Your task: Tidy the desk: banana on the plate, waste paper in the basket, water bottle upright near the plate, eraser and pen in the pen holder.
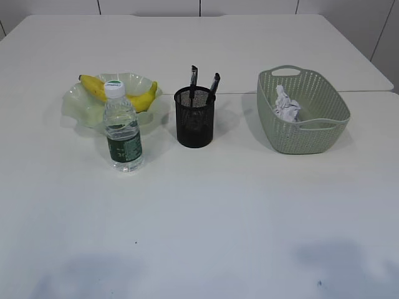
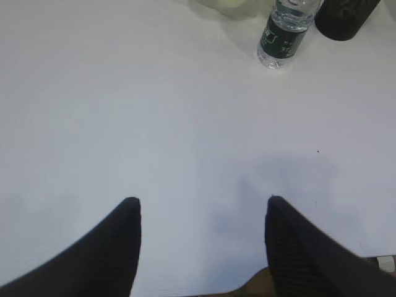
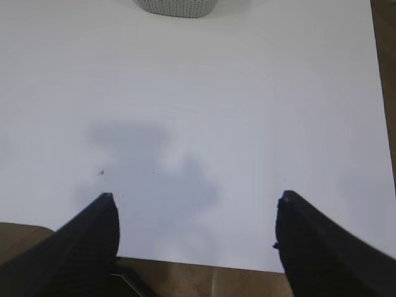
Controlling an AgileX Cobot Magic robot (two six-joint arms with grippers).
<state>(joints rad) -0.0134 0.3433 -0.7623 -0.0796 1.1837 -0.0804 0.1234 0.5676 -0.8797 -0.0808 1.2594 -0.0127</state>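
Observation:
The banana point(image 1: 138, 99) lies on the pale green plate point(image 1: 75, 103) at the back left of the desk point(image 1: 206, 212). The water bottle point(image 1: 122, 128) stands upright just in front of the plate, its lower part also showing point(image 2: 283, 37). The black mesh pen holder point(image 1: 194, 118) holds two dark pens point(image 1: 214, 83); the eraser is hidden. The waste paper point(image 1: 286, 106) rests inside the sage-green basket point(image 1: 312, 134). My left gripper point(image 2: 203, 207) hangs open over bare desk, well short of the bottle. My right gripper point(image 3: 197, 201) is open above the desk's near edge, holding nothing.
A second white table point(image 1: 206, 43) adjoins at the back. The basket's base point(image 3: 176, 6) shows at the top of the right wrist view. The desk's front edge point(image 3: 204, 265) runs just under the right fingers, and its right edge point(image 3: 378, 93) is close.

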